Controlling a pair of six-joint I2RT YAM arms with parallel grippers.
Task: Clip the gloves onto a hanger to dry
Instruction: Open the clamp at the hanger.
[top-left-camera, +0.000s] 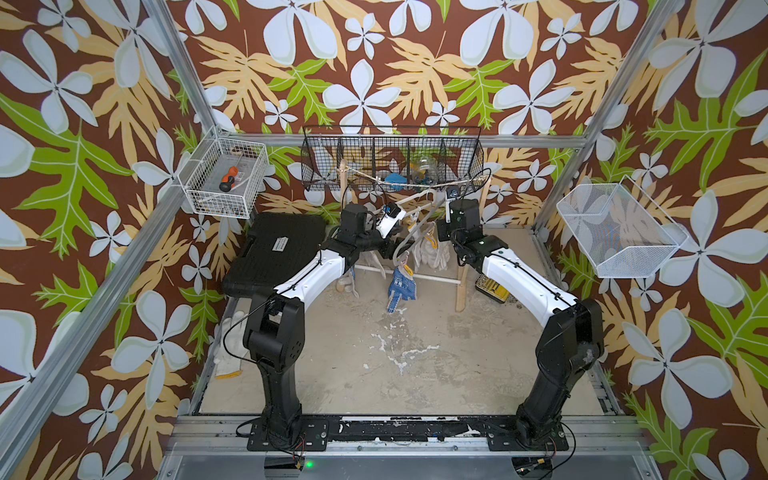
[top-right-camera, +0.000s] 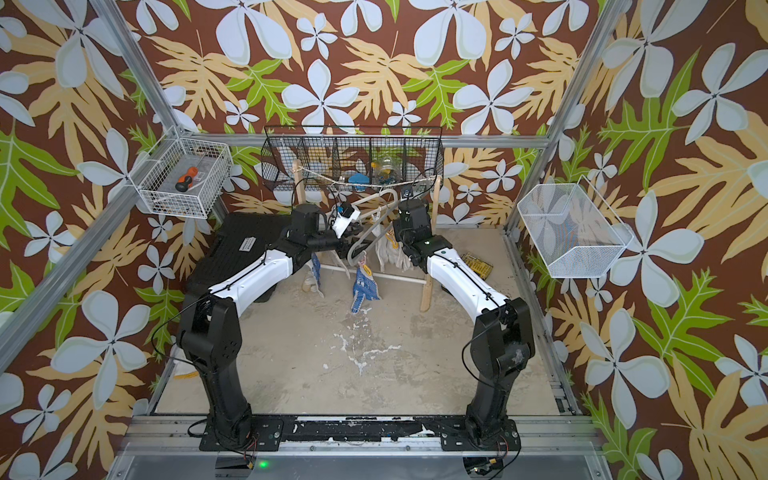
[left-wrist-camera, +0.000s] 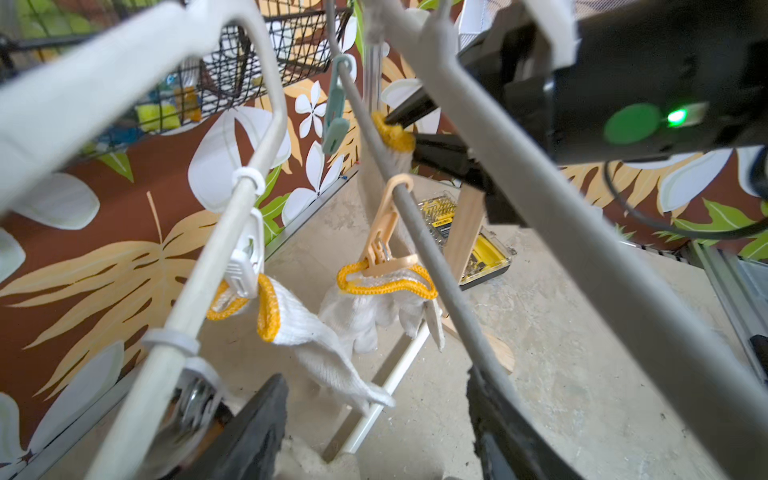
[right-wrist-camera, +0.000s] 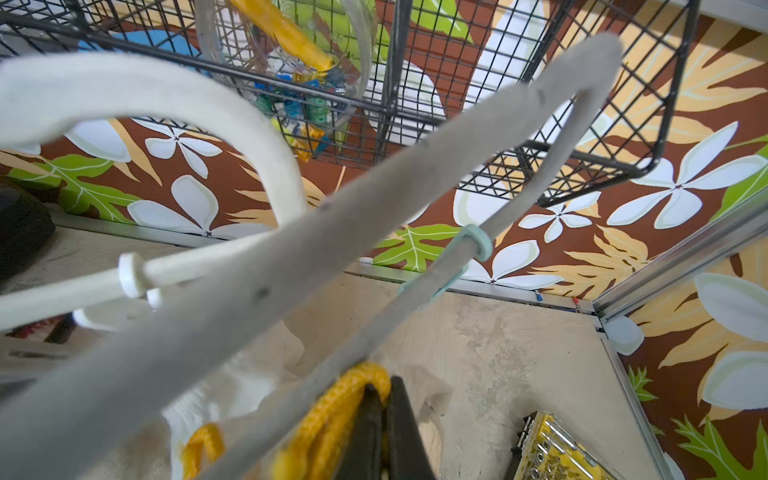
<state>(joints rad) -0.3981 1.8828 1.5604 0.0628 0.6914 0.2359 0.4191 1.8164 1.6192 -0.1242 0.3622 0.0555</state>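
A bench (top-left-camera: 374, 353) of pale, stained board is seen in both top views. It is closed in by aluminium rails and by walls papered with white flowers and green and tan leaves on brown. A white wire basket (top-left-camera: 224, 178) is hung at the far left, a black wire basket (top-left-camera: 390, 162) on the far wall and a white mesh basket (top-left-camera: 619, 232) at the right. A black case (top-left-camera: 274, 253) is laid at the far left of the bench and a yellow bit box (top-left-camera: 494, 289) at the far right. Between them a wooden rack (top-left-camera: 460, 291) is stood, and both arms are stretched toward it. The gloves (top-left-camera: 432, 253) are hung there from hangers, with a blue-dotted glove (top-left-camera: 401, 286) lowest. A loose glove (top-left-camera: 228, 353) is laid flat at the near left.

What the top views hide is given by the left wrist view. The left hand (left-wrist-camera: 374, 432) is held open, with nothing gripped between its fingers. One glove is clipped by an orange clip (left-wrist-camera: 386, 232) on the grey hanger (left-wrist-camera: 582, 245) and another by a white clip (left-wrist-camera: 245, 257) on the white hanger (left-wrist-camera: 189, 299). A green clip (left-wrist-camera: 336, 120) is hung empty. The right hand (left-wrist-camera: 401, 133) is closed on a yellow cuff (left-wrist-camera: 390, 139) at the grey hanger's bar.

In the right wrist view that grip is seen from behind, and the clipped gloves are mostly hidden. The black basket's underside is shown.
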